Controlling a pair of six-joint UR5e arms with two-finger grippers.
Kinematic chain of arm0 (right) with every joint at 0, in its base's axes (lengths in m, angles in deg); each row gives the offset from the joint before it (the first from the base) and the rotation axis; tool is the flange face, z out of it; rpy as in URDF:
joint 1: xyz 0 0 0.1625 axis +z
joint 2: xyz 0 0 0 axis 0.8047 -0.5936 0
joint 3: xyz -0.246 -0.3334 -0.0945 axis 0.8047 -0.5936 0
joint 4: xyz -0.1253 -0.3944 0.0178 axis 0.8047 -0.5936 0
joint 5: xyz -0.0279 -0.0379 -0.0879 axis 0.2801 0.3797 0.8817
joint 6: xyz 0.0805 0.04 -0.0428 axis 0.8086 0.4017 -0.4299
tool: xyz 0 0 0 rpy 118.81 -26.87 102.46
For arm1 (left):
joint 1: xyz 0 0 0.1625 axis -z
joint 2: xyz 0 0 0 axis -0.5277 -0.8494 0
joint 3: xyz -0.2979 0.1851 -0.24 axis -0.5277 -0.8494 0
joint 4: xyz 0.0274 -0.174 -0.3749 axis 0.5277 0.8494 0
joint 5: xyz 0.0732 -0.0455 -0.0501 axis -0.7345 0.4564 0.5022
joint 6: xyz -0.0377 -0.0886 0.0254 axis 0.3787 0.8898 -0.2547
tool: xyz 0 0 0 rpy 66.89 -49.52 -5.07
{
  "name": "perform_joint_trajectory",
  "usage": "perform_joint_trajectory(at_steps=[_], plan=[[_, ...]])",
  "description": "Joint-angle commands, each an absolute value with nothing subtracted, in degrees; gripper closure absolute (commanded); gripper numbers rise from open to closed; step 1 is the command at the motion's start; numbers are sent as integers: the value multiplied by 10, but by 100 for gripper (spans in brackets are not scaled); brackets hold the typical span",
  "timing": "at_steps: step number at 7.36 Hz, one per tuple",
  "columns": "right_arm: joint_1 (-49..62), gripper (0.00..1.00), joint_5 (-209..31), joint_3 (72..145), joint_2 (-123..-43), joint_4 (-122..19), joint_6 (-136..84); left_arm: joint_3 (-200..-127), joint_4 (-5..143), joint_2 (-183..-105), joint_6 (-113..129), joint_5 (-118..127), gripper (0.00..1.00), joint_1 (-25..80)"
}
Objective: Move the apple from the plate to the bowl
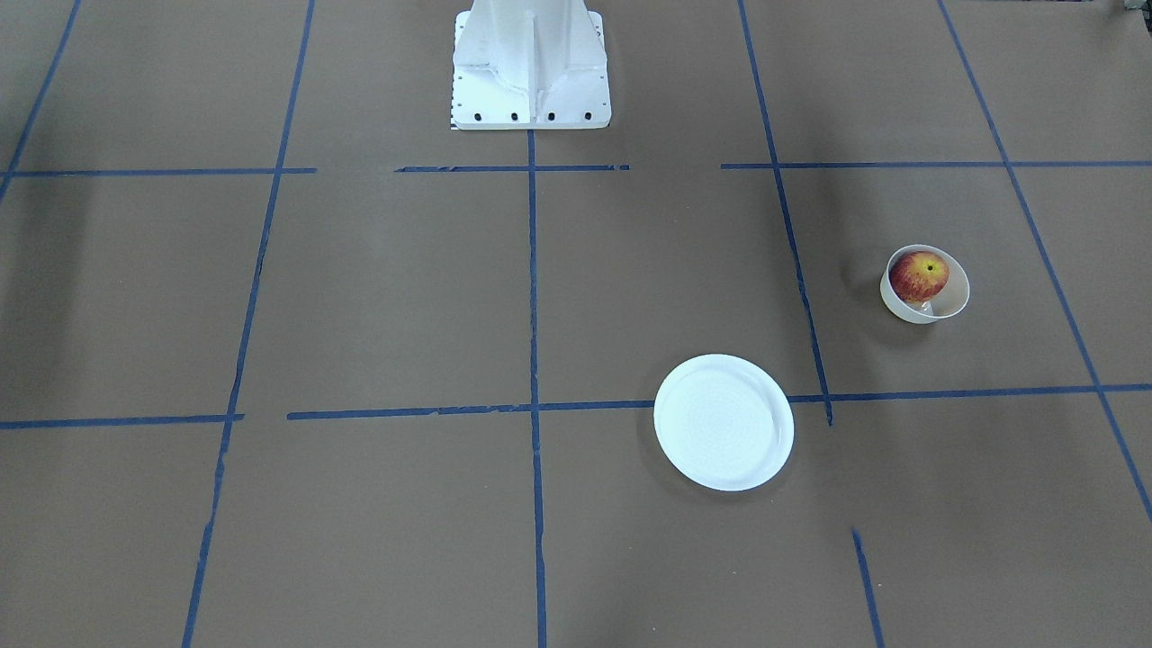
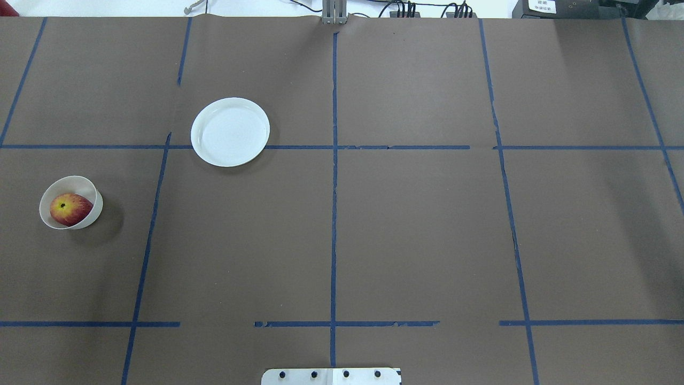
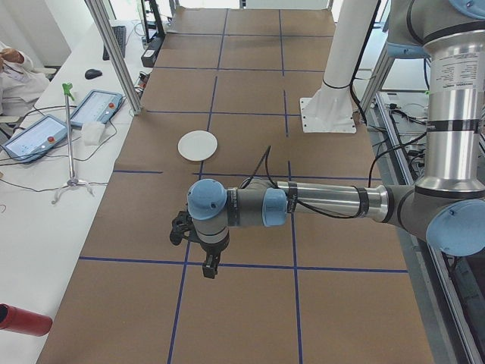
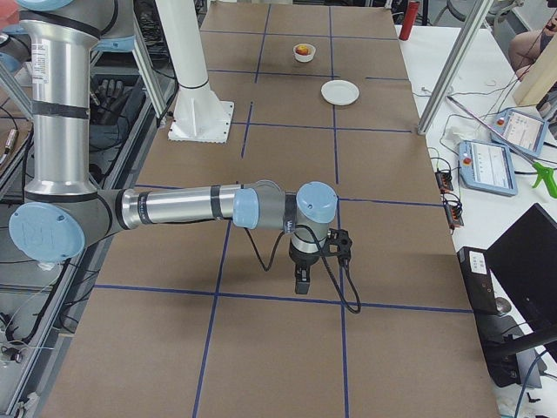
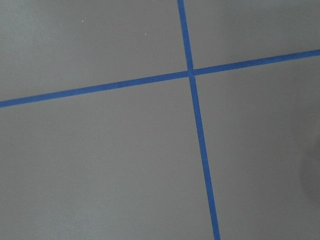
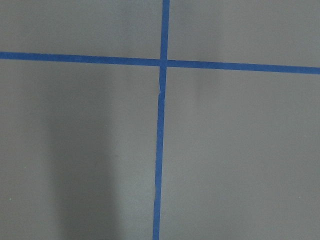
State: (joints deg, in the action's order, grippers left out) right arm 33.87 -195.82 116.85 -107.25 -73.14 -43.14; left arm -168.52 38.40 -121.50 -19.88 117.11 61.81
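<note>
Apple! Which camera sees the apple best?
The overhead view. The apple looks biggest there, stem dimple up, sitting in the bowl. The front-facing view shows it nearly as well. The right side view shows only a tiny far speck. The left side and wrist views don't show it.

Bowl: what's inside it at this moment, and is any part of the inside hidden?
The apple sits inside the bowl, stem dimple facing up. It covers the bowl's floor, so whatever lies under it cannot be seen. The plate is bare.
</note>
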Motion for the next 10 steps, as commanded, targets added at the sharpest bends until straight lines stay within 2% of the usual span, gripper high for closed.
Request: perform_joint_trajectory(at_steps=[1, 10], plan=[[339, 0, -1958, 1169, -1072, -731, -431, -1681, 385, -1216, -197, 1170, 0, 618], [339, 0, -1958, 1169, -1072, -731, -431, -1687, 394, -1228, -197, 1144, 0, 630]])
